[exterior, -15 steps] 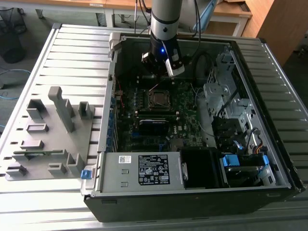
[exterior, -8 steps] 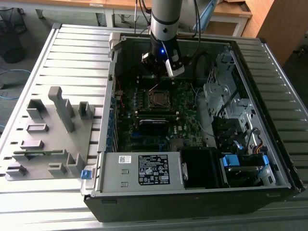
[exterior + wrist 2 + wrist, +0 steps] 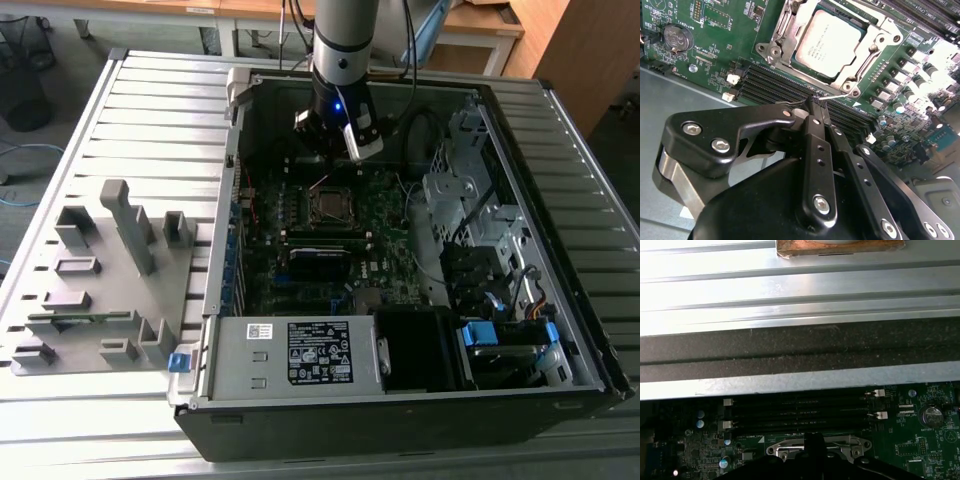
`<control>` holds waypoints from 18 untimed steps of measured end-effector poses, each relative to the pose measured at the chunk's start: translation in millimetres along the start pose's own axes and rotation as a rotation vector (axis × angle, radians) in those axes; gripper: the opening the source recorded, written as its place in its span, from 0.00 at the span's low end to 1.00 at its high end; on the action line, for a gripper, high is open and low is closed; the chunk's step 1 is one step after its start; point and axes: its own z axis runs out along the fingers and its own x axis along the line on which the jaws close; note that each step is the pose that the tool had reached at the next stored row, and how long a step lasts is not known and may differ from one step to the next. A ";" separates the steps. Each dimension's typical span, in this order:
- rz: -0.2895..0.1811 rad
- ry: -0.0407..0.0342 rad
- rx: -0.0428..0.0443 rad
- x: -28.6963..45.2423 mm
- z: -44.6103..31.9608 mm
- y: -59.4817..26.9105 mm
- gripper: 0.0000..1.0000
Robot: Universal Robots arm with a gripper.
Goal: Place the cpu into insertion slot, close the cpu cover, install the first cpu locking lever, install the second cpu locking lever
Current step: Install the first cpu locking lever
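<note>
So the cpu [image 3: 832, 42] sits in its socket on the motherboard [image 3: 715, 30], and the cover [image 3: 879, 31] lies flat over it with the chip's top showing through the window. The hand [image 3: 816, 106] is down inside the open case [image 3: 400, 420], right at the socket's edge by the RAM slots [image 3: 775, 85]. Its fingers [image 3: 815, 145] are clenched together, tips against the end of a thin wire lever [image 3: 827, 97]. Can't tell if the wire's actually pinched between them. The case lies on a slatted tabletop [image 3: 150, 110].
</note>
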 end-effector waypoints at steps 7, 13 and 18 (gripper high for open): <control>0.001 0.0000 0.0001 0.1 0.4 1.6 0.10; 0.001 0.0000 -0.0004 -0.4 1.2 3.1 0.10; 0.001 0.0001 -0.0006 -0.5 2.2 5.1 0.10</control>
